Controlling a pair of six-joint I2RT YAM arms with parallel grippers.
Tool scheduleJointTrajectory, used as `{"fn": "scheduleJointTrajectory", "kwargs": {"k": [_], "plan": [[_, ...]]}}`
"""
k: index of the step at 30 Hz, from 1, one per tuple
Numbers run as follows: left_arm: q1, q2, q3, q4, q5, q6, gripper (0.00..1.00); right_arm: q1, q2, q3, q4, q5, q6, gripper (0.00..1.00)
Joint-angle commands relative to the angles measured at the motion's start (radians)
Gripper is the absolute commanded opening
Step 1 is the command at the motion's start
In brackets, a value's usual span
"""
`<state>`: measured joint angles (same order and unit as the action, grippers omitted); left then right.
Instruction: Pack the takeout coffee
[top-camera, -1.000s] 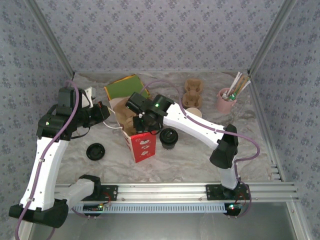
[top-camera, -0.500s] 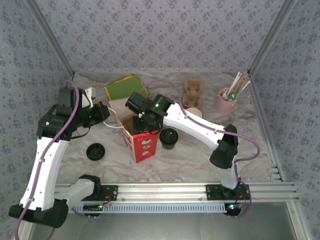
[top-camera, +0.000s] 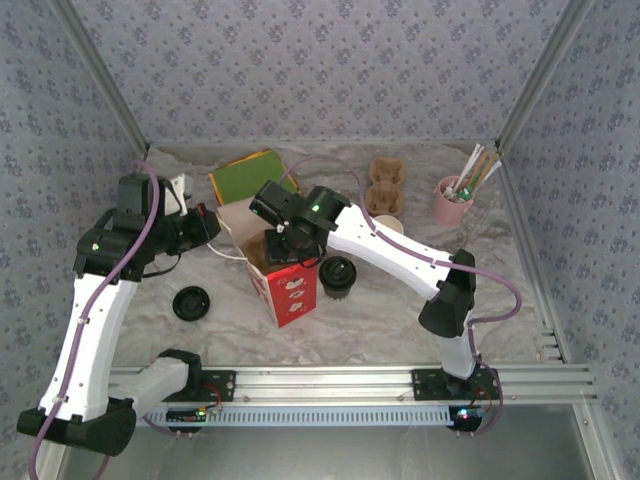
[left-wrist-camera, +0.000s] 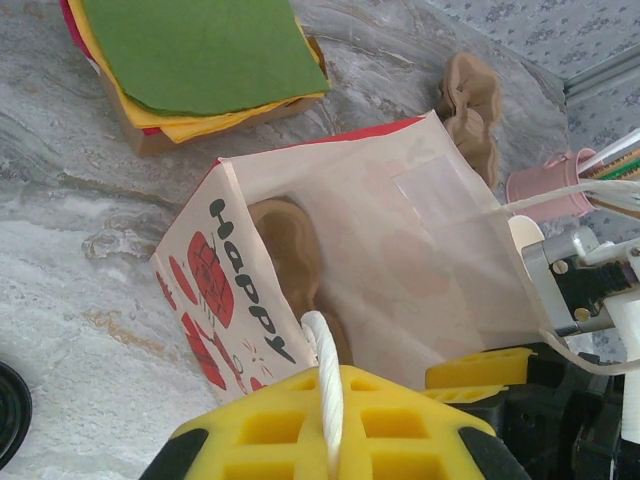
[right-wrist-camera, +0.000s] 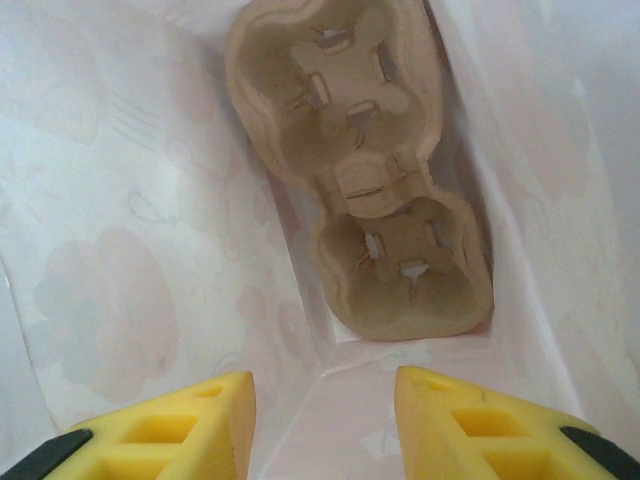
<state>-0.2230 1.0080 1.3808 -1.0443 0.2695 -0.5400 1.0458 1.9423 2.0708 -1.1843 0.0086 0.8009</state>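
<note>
Near side of the table (top-camera: 400, 325): 1 black lid (top-camera: 190, 302) lies flat, well left of the paper bag (top-camera: 288, 290). The bag stands upright with its mouth open and its red-and-white print facing the arms. The takeout coffee (top-camera: 338, 276) stands on the table just right of the bag, outside it.

Left gripper (left-wrist-camera: 325, 405): closed tight on the bag's white cord handle (left-wrist-camera: 322, 350), which runs between the 2 yellow pads. It holds at the bag's left side.

Right gripper (right-wrist-camera: 325, 400): pointing down into the bag mouth, its 2 fingers partly apart with nothing between them. Below it, 1 brown 2-cup carrier (right-wrist-camera: 360, 170) lies on the bag floor.

Far side: a green-topped paper stack (top-camera: 250, 175) sits behind the bag. A spare carrier (top-camera: 385, 185) lies mid-right, and a pink cup (top-camera: 452, 203) of sticks stands far right.
</note>
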Motion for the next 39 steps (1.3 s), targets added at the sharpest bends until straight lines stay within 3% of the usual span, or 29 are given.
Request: {"fn": "scheduleJointTrajectory", "kwargs": {"k": [1,15,39], "plan": [[-0.006,-0.001,0.004,0.021,-0.001,0.015,0.03,0.007,0.018,0.039,-0.050,0.031,-0.015,0.42],[-0.006,0.007,0.006,0.018,-0.004,0.021,0.03,0.016,0.030,0.069,-0.063,0.046,-0.028,0.43],[-0.013,-0.002,0.005,0.024,0.006,0.023,0.02,0.058,0.017,0.107,-0.048,0.138,-0.058,0.55]]}}
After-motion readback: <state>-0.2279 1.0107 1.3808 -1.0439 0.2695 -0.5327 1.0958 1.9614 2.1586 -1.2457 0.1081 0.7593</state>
